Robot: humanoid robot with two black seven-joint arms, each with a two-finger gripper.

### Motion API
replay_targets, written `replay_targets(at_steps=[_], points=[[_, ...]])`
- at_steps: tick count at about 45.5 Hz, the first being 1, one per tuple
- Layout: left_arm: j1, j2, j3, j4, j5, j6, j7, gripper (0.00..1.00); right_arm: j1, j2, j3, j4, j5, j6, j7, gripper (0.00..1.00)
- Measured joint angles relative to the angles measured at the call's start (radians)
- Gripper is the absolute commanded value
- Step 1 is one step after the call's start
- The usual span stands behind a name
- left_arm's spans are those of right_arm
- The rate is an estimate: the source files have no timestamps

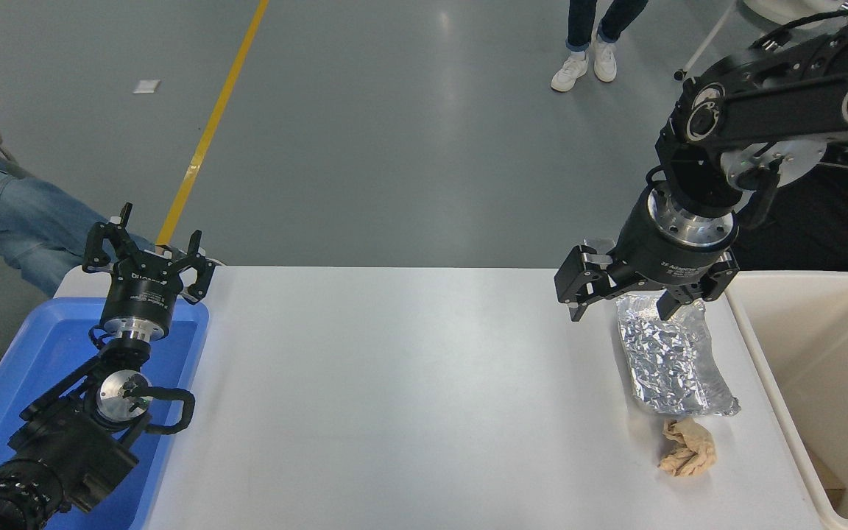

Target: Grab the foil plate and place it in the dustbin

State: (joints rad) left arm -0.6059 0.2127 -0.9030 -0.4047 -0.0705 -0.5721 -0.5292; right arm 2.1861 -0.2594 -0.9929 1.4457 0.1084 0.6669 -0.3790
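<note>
right gripper [621, 310]: hanging over the far end of the foil plate, right of frame centre; fingers spread wide, gripping nothing. One finger is sitting left of the plate's far end, the other is overlapping its far rim; can't tell if it's touching.
foil plate [670, 361]: lying flat on the white table [394, 397] at right, long side running away from the camera, just left of the dustbin.
dustbin [829, 390]: sitting at the right edge of the frame, alongside the table's edge; cream walls, some brown scrap showing in its lower corner.
paper ball [687, 447]: tan, crumpled, lying just below the plate's near end, lower right.
left gripper [150, 254]: parked at lower left over the blue tray [34, 368], fingers spread, holding nothing.
people: legs in white shoes [586, 62] standing at top of frame; a jeans-clad leg [19, 221] showing at the left edge.
</note>
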Motion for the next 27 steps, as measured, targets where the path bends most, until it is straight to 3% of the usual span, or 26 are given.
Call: replay_targets(at_steps=[27], points=[[0.000, 0.000, 0.000, 0.000, 0.000, 0.000, 0.001, 0.99, -0.042, -0.012, -0.052, -0.062, 0.011, 0.002, 0.001, 1.00]])
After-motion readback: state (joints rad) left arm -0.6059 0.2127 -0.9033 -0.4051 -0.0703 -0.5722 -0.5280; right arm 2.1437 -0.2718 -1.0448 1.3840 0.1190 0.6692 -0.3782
